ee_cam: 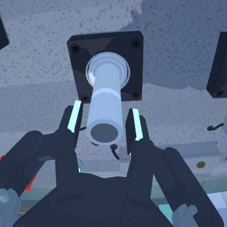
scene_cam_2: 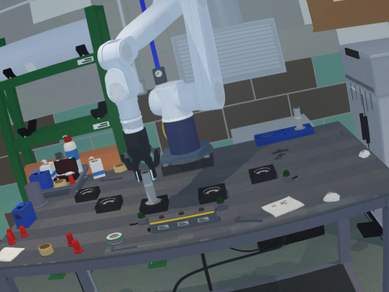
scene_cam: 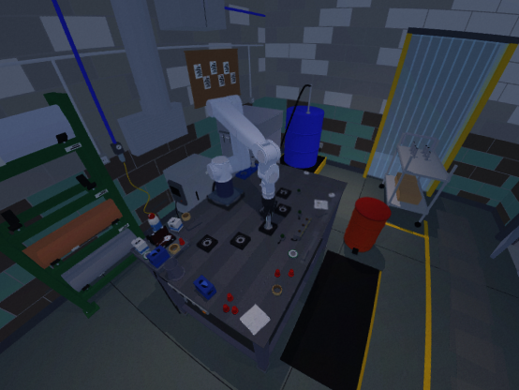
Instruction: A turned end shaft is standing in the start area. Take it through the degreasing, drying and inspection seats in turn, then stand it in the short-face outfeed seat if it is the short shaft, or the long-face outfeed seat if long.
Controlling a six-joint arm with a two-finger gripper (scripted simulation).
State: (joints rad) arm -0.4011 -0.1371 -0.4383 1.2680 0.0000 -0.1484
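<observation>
The grey turned shaft (ee_cam: 105,107) (scene_cam_2: 149,187) (scene_cam: 268,220) stands upright in a black square seat (scene_cam_2: 154,204) (ee_cam: 106,66) near the front middle of the bench. My gripper (ee_cam: 105,123) (scene_cam_2: 146,175) is open around the shaft's top end and holds nothing. Two more black seats (scene_cam_2: 108,203) (scene_cam_2: 87,194) lie to its left. Two others (scene_cam_2: 212,193) (scene_cam_2: 262,173) lie to its right. A blue fixture (scene_cam_2: 284,133) at the back right holds another grey peg (scene_cam_2: 297,118).
The arm's base (scene_cam_2: 184,148) stands just behind the seats. A control strip with a yellow line (scene_cam_2: 182,221) sits in front of the occupied seat. Red caps (scene_cam_2: 73,242), a tape ring (scene_cam_2: 114,237) and a blue box (scene_cam_2: 23,213) litter the left end.
</observation>
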